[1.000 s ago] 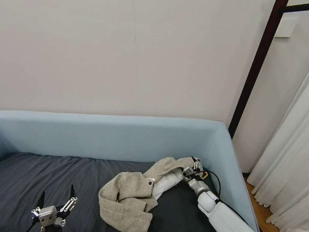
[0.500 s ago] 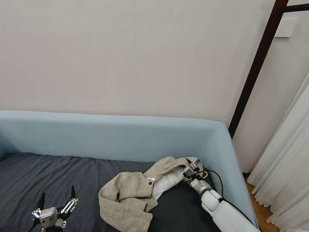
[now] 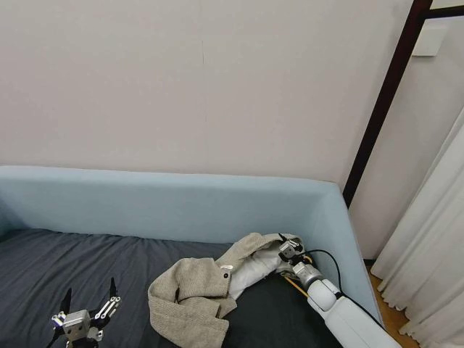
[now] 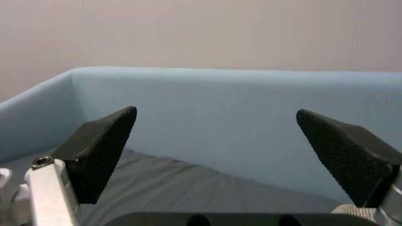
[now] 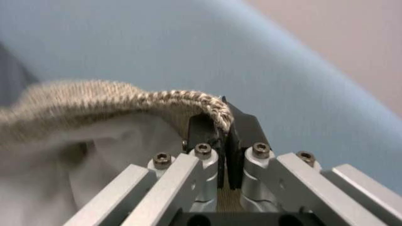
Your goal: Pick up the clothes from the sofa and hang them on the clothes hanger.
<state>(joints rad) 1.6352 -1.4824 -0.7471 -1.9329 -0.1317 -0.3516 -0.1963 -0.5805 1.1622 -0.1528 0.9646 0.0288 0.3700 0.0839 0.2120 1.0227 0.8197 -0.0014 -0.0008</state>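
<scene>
Knitwear, a beige cardigan (image 3: 206, 290), lies crumpled at the right end of the sofa (image 3: 181, 206) seat. Its far edge is pinched tight in the right hand (image 3: 288, 251). At the near left, the left hand (image 3: 85, 313) hangs spread wide, holding nothing.

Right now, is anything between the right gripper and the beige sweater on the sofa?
Nothing visible. The right gripper is shut on the knitted edge of the sweater, at the right end of the sofa. The left gripper hangs open, apart.
</scene>
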